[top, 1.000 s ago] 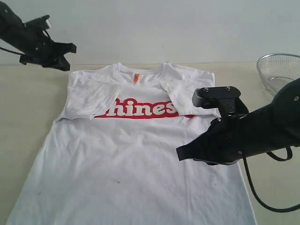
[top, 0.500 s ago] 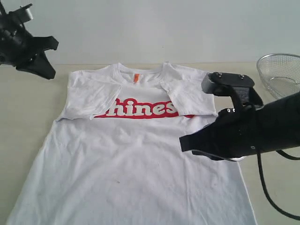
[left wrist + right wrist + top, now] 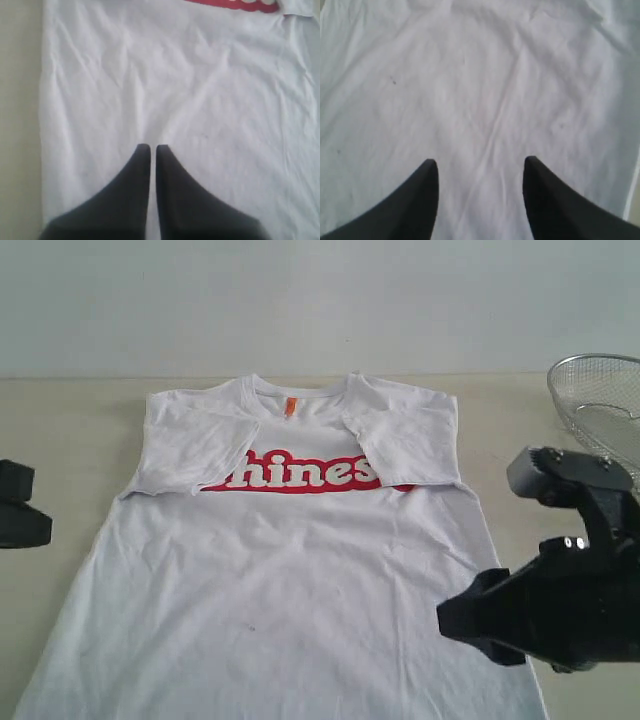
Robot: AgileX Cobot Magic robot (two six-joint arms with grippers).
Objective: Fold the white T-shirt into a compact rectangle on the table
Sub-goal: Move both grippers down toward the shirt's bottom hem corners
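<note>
Your white T-shirt is lying flat and front-up in the middle of the table, collar on the far side and hem running off the near edge of the exterior view. Both sleeves are already folded in over the chest, so they cover the ends of the red lettering and you can only read "hines". The little orange neck tag sits right at the collar. Your left hand has its fingers pressed together with only a sliver of gap and nothing caught in it. Its wrist view shows them against the wrinkled shirt body, with the shirt's side edge and a strip of bare table alongside. In the exterior view only a black chunk of that arm pokes in at the left edge, over bare table and apart from the shirt. Your right hand is about half open and empty, reaching in from the right over the shirt's lower right part near its side edge. It isn't touching the cloth. A wire-mesh basket sits far right, well apart from the shirt.
</note>
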